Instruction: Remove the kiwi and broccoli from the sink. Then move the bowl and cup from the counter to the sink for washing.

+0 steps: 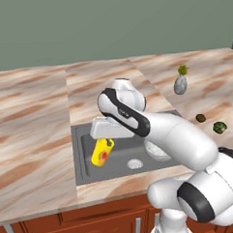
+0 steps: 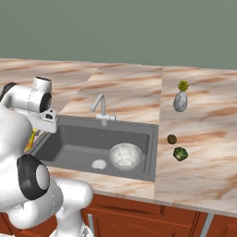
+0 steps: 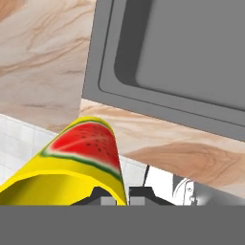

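My gripper (image 1: 104, 144) is shut on the yellow cup (image 1: 102, 154), which hangs tilted over the left part of the dark grey sink (image 1: 87, 158). In the hand view the cup (image 3: 79, 162) fills the lower left, its red watermelon mark facing the camera, with the sink (image 3: 191, 57) beyond it. A yellow sliver of the cup (image 2: 31, 139) peeks from behind the arm. The whitish bowl (image 2: 125, 155) sits inside the sink (image 2: 78, 143) near the drain. The kiwi (image 2: 171, 139) and the broccoli (image 2: 180, 153) lie on the marble counter (image 2: 203, 139) right of the sink.
A silver tap (image 2: 99, 107) stands at the sink's back edge. A grey vase (image 2: 180, 101) with a green tuft stands on the counter behind the kiwi. The round drain (image 1: 134, 163) lies between cup and bowl. Wooden cabinets (image 1: 95, 221) run below the counter.
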### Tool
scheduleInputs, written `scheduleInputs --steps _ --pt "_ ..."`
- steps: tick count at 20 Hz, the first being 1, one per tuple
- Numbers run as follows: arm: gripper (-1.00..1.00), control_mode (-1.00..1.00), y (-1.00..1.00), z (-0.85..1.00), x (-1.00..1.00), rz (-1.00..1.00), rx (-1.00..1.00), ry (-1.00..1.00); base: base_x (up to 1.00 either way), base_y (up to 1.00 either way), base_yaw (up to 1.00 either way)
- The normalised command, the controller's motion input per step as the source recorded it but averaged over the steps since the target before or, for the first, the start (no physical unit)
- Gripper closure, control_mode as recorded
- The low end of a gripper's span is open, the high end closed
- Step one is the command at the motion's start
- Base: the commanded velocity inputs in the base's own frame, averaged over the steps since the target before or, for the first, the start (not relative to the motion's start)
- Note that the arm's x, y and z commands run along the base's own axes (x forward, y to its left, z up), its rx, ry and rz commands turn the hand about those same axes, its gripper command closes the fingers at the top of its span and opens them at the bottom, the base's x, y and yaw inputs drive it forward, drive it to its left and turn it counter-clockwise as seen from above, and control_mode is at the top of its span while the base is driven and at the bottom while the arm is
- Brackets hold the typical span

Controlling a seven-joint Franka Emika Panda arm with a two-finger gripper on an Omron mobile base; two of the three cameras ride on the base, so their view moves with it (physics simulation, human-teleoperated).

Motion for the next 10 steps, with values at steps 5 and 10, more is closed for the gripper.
scheduleInputs --steps 5,10 --pt "1.00 -1.00 -0.33 0.00 0.19 0.00 0.00 0.00 0.00 0.00 0.00" --pt "1.00 -1.00 -0.27 0.00 0.25 0.00 0.00 0.00 0.00 0.00 0.00"
